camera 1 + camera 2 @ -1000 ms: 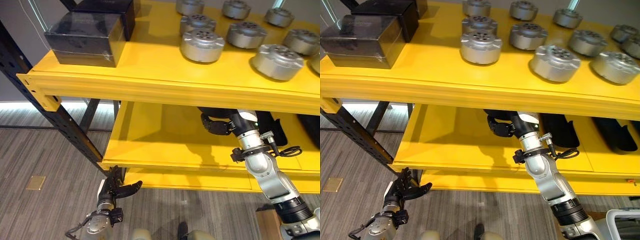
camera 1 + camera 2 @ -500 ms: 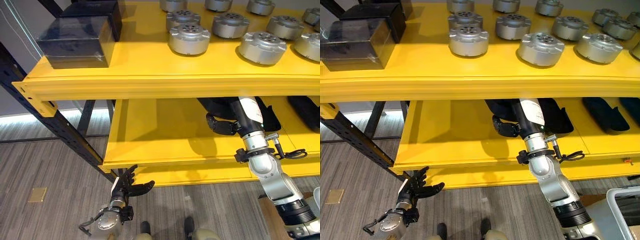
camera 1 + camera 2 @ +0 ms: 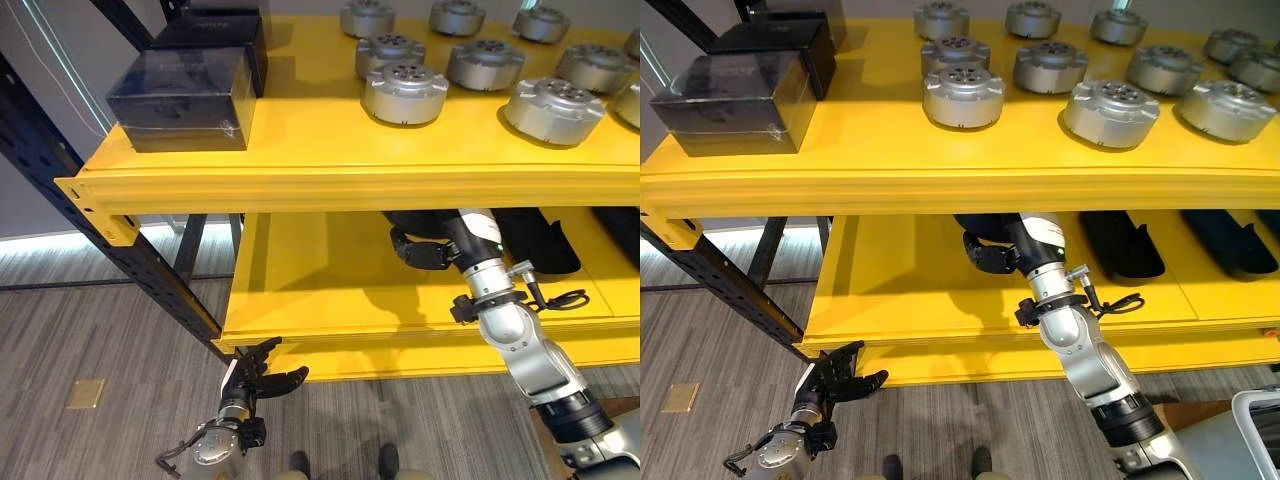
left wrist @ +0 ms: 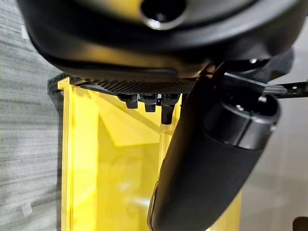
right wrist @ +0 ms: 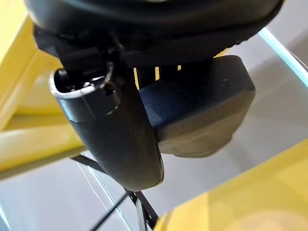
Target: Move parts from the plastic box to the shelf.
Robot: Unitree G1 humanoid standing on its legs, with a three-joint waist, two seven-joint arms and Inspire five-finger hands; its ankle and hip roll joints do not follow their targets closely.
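My right hand (image 3: 422, 252) reaches into the lower level of the yellow shelf (image 3: 330, 290), beneath the upper board. Its fingers are curled, and in the right wrist view its thumb (image 5: 120, 144) lies against a dark block-shaped part (image 5: 197, 115) that it holds. The shelf edge partly hides this part (image 3: 985, 225) in the eye views. More dark parts (image 3: 1122, 246) lie on the lower level to the right of the hand. My left hand (image 3: 262, 381) hangs well above the floor, in front of the shelf's bottom left corner, with its fingers (image 4: 149, 101) spread and nothing in them.
Several round silver parts (image 3: 405, 92) stand on the upper board (image 3: 320, 175), with three black boxes (image 3: 185, 88) at its left end. A dark steel upright (image 3: 110, 235) slants down past the shelf's left corner. The left half of the lower level is bare.
The camera has shifted, so the whole shelf sits differently in view. My right hand stays inside the lower level with the dark part. The left hand stays empty.
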